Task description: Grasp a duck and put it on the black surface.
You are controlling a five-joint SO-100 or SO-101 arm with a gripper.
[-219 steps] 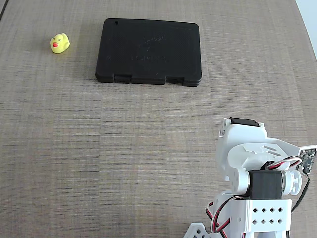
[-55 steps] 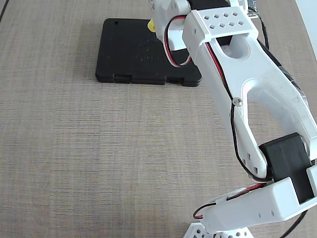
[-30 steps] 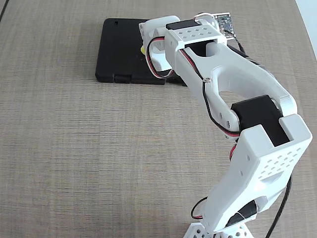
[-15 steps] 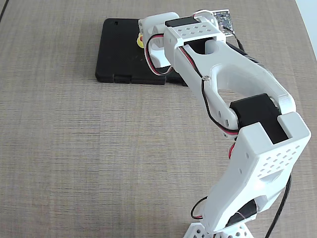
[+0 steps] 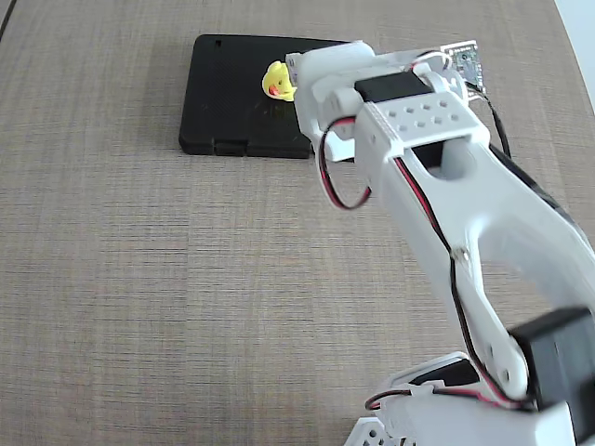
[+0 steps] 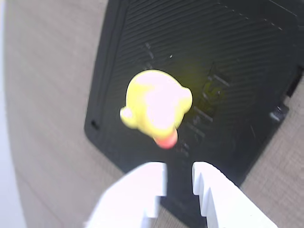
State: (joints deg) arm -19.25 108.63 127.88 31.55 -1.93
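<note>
Presently: duck (image 6: 156, 105) sits on the black surface (image 6: 237, 61), upper centre of the fixed view.
Tool (image 6: 179, 178) stands just below it in the wrist view, jaws narrowly parted, empty. Likely light, soft, slick rubber; best gripped across the rounded body, not the beak. Counter (image 5: 139, 279) carries both.

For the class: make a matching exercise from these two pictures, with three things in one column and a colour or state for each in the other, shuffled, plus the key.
Things:
1. duck
2. black surface
3. claw

Descriptions:
A. white, fingers slightly apart, holding nothing
B. yellow, sitting on the slab
C. matte, flat on the table

Pairs: 1-B, 2-C, 3-A
</note>
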